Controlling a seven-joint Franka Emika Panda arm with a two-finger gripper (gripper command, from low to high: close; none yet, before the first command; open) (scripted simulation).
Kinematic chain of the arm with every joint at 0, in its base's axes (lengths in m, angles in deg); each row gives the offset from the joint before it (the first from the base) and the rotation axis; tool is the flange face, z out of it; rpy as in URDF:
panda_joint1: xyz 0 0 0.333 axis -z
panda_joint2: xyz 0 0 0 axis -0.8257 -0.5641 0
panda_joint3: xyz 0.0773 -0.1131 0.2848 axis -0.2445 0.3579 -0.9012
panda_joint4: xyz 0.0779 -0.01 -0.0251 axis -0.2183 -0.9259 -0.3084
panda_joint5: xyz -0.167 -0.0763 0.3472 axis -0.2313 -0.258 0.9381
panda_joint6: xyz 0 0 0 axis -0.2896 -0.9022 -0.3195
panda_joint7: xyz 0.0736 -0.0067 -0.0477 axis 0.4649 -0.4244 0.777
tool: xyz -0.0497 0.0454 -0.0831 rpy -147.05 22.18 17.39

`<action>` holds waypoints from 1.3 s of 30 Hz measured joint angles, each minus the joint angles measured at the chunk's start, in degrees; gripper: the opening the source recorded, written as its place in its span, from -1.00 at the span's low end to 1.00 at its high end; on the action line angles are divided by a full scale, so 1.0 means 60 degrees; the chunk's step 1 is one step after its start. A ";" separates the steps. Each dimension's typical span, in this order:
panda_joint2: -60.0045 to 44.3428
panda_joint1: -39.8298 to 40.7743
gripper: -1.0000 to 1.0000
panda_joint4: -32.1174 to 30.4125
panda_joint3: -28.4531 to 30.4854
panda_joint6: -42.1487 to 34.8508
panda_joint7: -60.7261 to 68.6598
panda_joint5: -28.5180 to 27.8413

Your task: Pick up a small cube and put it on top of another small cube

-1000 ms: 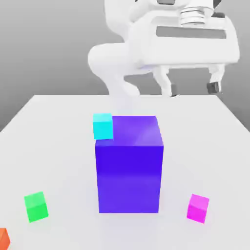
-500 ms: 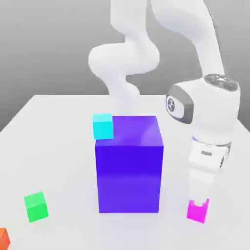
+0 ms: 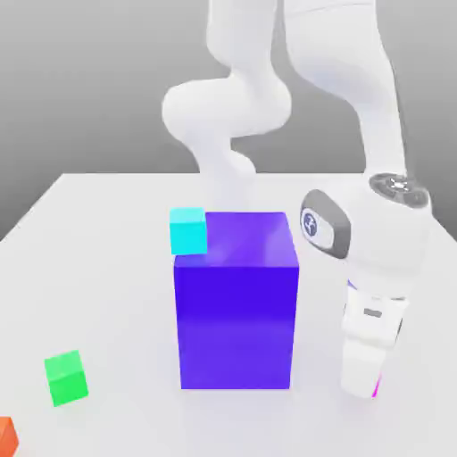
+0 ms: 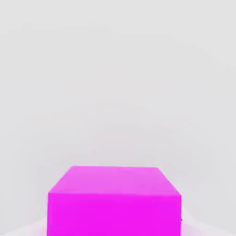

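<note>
While hidden outside, magenta cube plain up close.

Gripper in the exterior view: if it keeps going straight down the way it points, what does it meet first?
The gripper points down over the small magenta cube; that cube comes first, then the white table beneath it.

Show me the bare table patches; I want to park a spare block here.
Free: the stretch between the green cube and the big blue block, and the far table behind the cyan cube. Crowded: the exterior view's right, where the hand is down on the magenta cube.
</note>
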 joint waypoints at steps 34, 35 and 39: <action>0.1186 0.5740 -1.00 0.0517 0.4050 -0.1682 0.8123 0.0893; 0.1062 0.5754 -1.00 0.0506 0.4015 -0.1547 0.8228 0.1030; 0.0381 0.5901 -1.00 0.0534 0.3766 -0.0932 0.8671 0.1632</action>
